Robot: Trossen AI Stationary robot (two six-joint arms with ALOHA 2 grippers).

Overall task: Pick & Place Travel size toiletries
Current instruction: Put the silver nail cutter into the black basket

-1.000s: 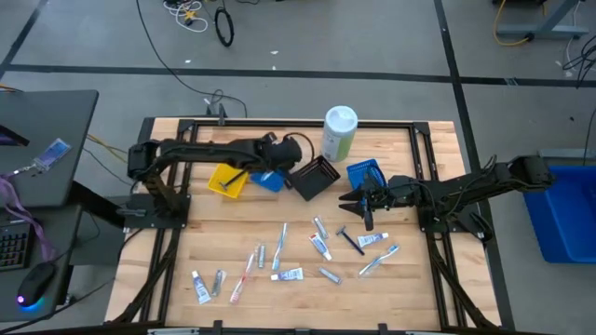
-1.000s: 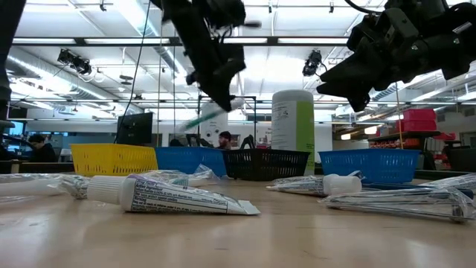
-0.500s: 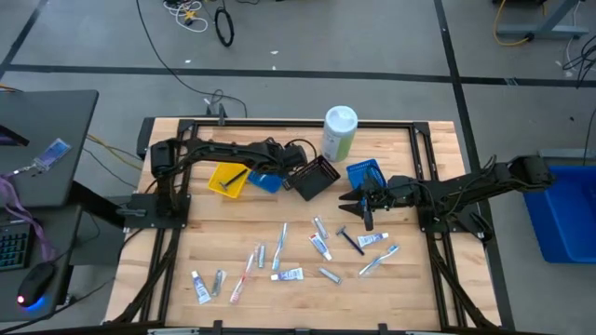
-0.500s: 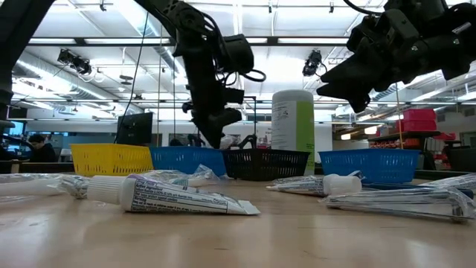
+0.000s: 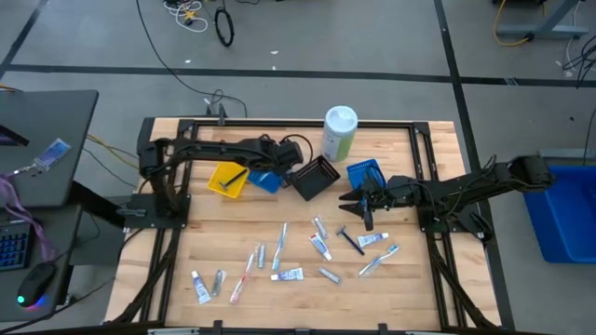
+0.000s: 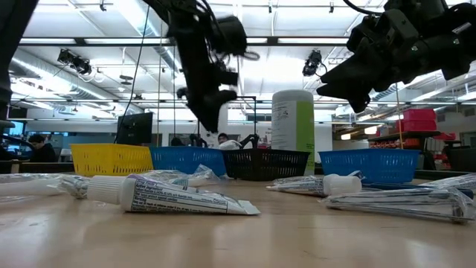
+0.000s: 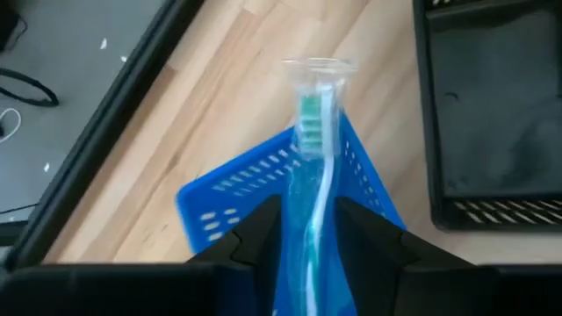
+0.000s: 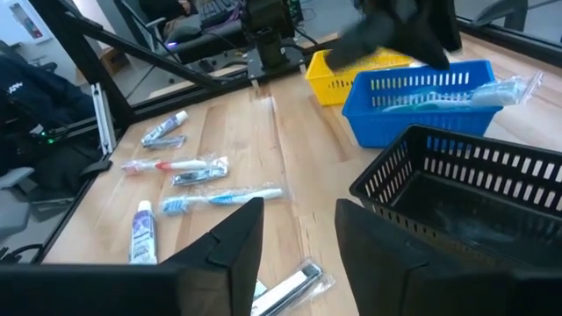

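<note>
My left gripper point(image 5: 264, 166) point(image 7: 316, 233) hovers open just above a blue tray point(image 5: 267, 180) point(image 7: 228, 193) a little left of the table's centre. A wrapped toothbrush with green bristles point(image 7: 318, 158) point(image 8: 439, 88) lies in that tray, and its head end pokes out over the rim. The left fingers stand on either side of the toothbrush, above it. My right gripper point(image 5: 358, 199) point(image 8: 299, 228) hangs open and empty right of centre, over bare wood. Several more toiletries point(image 5: 289, 251) lie scattered on the near half of the table.
A yellow tray point(image 5: 226, 180) sits left of the blue one and a black basket point(image 5: 315, 177) point(image 7: 492, 114) right of it. A second blue tray point(image 5: 365, 173) and the tall white-and-green canister point(image 5: 339, 133) stand toward the far edge. People sit beyond the table.
The left gripper, carrying the toothbrush slanted below it, moved down to the blue tray, let go, and rose again. The toothbrush now lies in the tray. The right arm kept still.
</note>
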